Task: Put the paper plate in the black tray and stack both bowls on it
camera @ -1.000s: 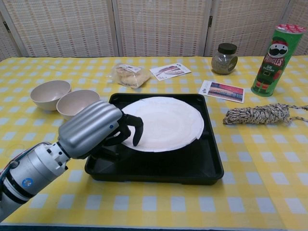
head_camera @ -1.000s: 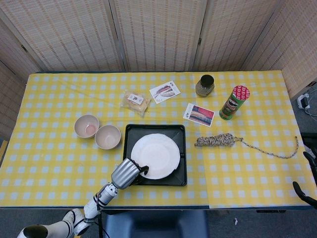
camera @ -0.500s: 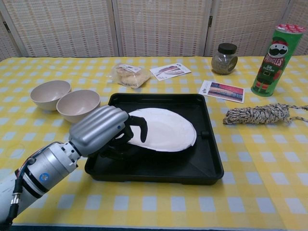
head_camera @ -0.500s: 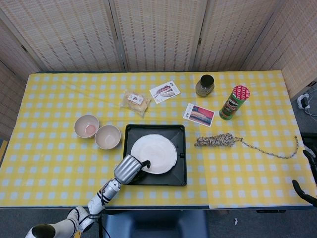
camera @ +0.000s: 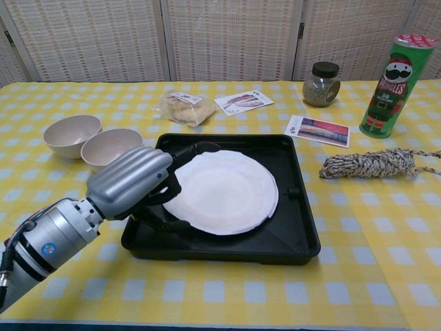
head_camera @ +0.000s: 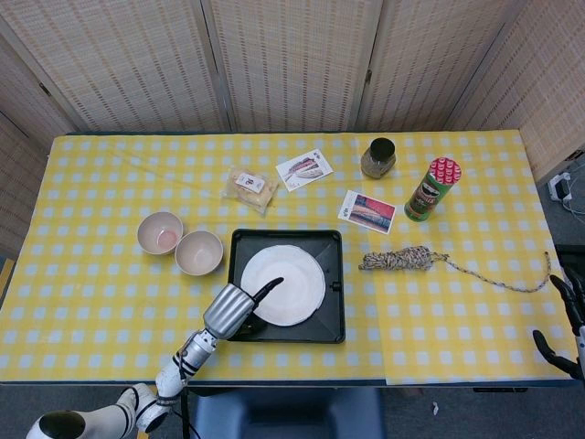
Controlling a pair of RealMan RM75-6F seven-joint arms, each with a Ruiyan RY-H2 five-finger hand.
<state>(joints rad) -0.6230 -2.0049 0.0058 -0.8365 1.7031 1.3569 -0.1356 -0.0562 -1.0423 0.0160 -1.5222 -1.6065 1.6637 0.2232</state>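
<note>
The white paper plate lies inside the black tray, near the middle of the table. My left hand hovers at the tray's front left corner with its fingers spread. One finger reaches over the plate's left rim and the thumb sits below it, but the hand grips nothing. Two beige bowls stand side by side left of the tray, also visible in the chest view. My right hand shows only as dark spread fingers at the head view's right edge, holding nothing.
Right of the tray lies a coil of rope. Behind it stand a green Pringles can and a dark jar. Two picture cards and a snack packet lie behind the tray.
The plate went from tilted in my left hand's grip to lying flat in the tray. The left hand's fingers have uncurled and let it go. The bowls have not moved.
</note>
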